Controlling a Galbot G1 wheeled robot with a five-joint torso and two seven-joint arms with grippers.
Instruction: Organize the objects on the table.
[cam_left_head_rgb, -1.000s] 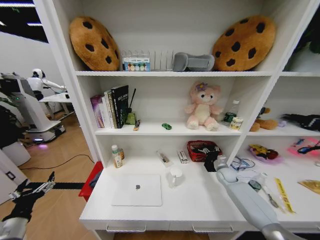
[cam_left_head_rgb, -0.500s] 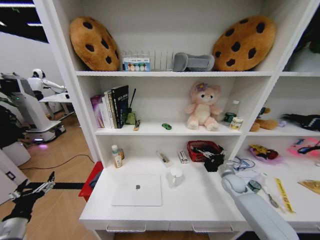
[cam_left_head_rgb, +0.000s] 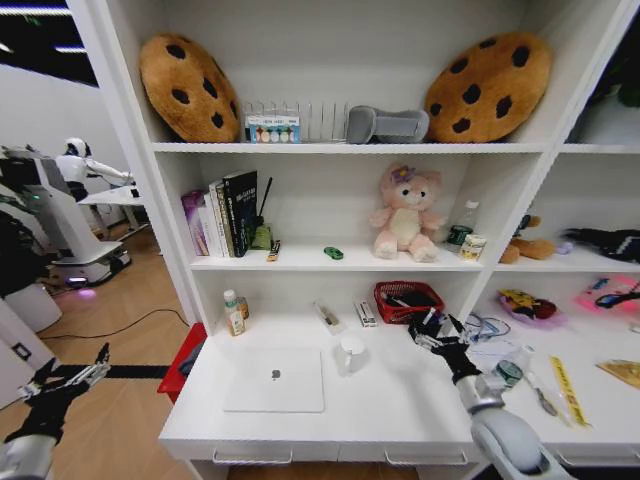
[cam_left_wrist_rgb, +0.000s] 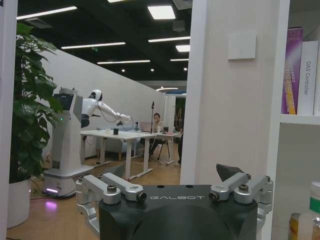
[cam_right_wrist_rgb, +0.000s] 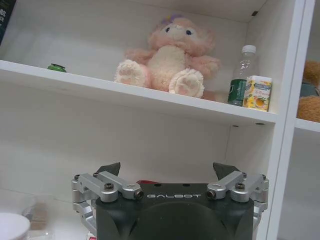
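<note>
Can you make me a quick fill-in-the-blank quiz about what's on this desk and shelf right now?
1. The silver laptop lies closed on the ____.
2. The right gripper hovers, jaws open, just in front of the ____ basket.
3. The small green object sits on the shelf beside the pink ____.
4. The left gripper hangs over the ____, off the desk's end.

Missing words: desk; red; plush toy; floor

Silver laptop with dark logo, white table, red basket, small green object
</note>
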